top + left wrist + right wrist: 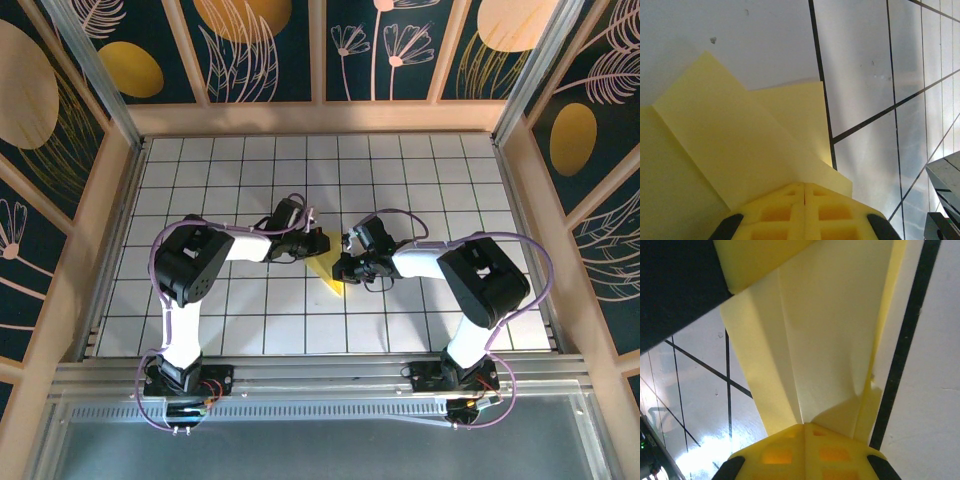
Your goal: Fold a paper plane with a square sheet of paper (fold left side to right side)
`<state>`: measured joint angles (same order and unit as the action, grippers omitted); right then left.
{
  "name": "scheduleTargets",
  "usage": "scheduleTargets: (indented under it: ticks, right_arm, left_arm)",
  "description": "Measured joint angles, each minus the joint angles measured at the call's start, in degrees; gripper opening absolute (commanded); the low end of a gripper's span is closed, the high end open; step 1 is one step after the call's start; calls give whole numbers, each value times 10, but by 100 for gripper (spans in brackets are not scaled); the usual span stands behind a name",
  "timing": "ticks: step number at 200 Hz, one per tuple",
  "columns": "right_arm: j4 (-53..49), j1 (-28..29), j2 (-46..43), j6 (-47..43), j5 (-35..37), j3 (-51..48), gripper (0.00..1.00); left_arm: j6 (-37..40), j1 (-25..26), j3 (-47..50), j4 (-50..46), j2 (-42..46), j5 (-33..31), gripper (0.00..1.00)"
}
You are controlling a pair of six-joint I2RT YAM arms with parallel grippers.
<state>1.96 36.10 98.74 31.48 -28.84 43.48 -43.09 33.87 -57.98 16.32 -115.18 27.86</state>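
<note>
Top external view is showing both arms reaching in toward the middle of the white tiled table point(420, 160). The left gripper point(303, 240) and the right gripper point(347, 265) are meeting almost nose to nose near the centre of the frame. The sheet of paper point(331, 277) is lying flat between and under them. It's pale yellow and already partly folded, with a pointed corner sticking down toward the lower middle.

Left wrist cam: the left one's yellow fingers point(775, 212) are sitting at the bottom centre, pressed fully together, with the tips resting on the paper. A diagonal flap is overlapping another layer there, right beside a black grid line point(820, 75).

Right wrist cam is showing the same deal — that side's fingers point(835, 455) are closed tight, with the tips at the spot where the creases are converging. The other arm's yellow finger is poking in at the upper left, touching the sheet.

Can't tell whether either one is actually pinching the paper or just pressing down on it.
</note>
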Motion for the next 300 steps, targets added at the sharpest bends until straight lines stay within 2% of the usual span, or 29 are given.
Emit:
scheduleTargets:
  ticks: [43, 99, 207, 300]
  right_arm:
    - [-45, -2, -23, 1, -36, 12, 0]
    - [-28, -16, -50, 7, -53, 14, 0]
    - [22, -4, 19, 21, -46, 26, 0]
    - [20, 2, 27, 21, -28, 24, 0]
  left_arm:
    - [-1, 1, 0, 0, 0, -3, 0]
    - [-6, 1, 0, 0, 0, -4, 0]
    - [-14, 2, 0, 0, 1, -11, 0]
    - [-18, 3, 0, -3, 1, -17, 0]
